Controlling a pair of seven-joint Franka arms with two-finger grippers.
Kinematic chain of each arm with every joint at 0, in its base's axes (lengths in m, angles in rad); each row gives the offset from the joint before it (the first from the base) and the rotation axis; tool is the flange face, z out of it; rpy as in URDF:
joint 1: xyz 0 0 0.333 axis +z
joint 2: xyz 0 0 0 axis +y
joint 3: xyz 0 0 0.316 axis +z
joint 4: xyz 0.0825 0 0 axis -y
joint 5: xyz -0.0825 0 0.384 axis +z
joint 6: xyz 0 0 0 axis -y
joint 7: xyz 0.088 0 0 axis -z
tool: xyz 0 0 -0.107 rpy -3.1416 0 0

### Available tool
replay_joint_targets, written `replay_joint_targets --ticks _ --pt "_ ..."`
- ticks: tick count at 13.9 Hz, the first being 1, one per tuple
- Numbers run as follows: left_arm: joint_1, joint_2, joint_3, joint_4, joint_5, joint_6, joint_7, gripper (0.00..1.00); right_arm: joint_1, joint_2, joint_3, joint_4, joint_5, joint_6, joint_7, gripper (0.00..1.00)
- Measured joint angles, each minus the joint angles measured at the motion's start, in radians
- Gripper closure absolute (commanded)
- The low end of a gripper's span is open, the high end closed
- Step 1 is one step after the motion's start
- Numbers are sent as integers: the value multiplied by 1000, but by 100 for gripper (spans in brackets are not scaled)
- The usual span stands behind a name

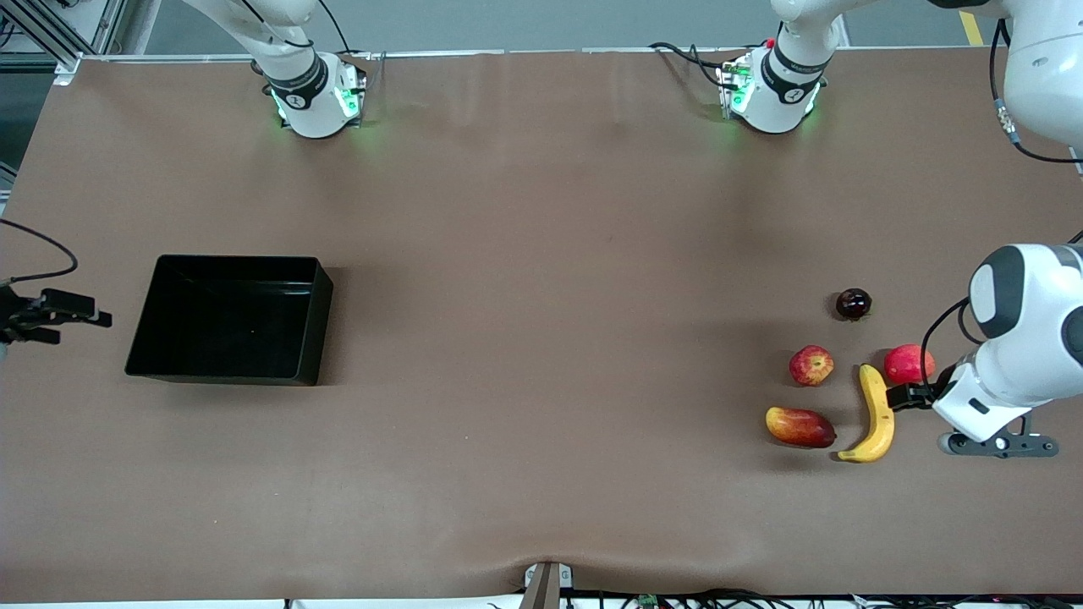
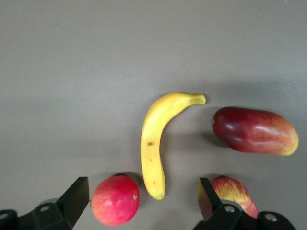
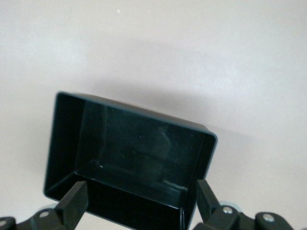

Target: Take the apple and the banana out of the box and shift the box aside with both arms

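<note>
Banana (image 1: 877, 416): laid on the desk (image 1: 541, 338) at the left arm's end, nearest the front camera together with the mango (image 1: 799, 426) beside it.
Left pincer (image 1: 898, 396): seen spread wide, empty, high above the banana and the plain red fruit (image 1: 909, 364).
Apple (image 1: 811, 365): set farther back than the mango; a dark round fruit (image 1: 853, 304) lies farther still.
Box (image 1: 228, 320): placed at the right arm's end, empty.
Right pincer (image 1: 59, 317): held open high above the table, gripping nothing.
</note>
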Motion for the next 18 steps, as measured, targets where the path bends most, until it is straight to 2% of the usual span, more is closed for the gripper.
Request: replay_joint_targets --ticks 3,5,7,11,15,18 --pt "0 -48 -3 0 -34 -66 0 0 110 7 4 79 -14 -81 324 0" --pt "-1 -77 -7 -1 -51 -102 0 0 171 6 4 121 -22 -151 430 0" --pt "-1 -102 -23 -1 -55 -131 -1 0 190 -23 3 150 -37 -215 450 0" --pt "-2 -159 -65 -1 -63 -202 -38 0 190 -169 -11 149 -69 -312 457 0" --pt "-3 -225 -97 -1 -69 -247 -67 0 189 -329 -13 71 -78 -332 461 0" --pt "1 -260 -96 9 -100 -252 -67 0 191 -383 -8 18 -147 -362 462 0"
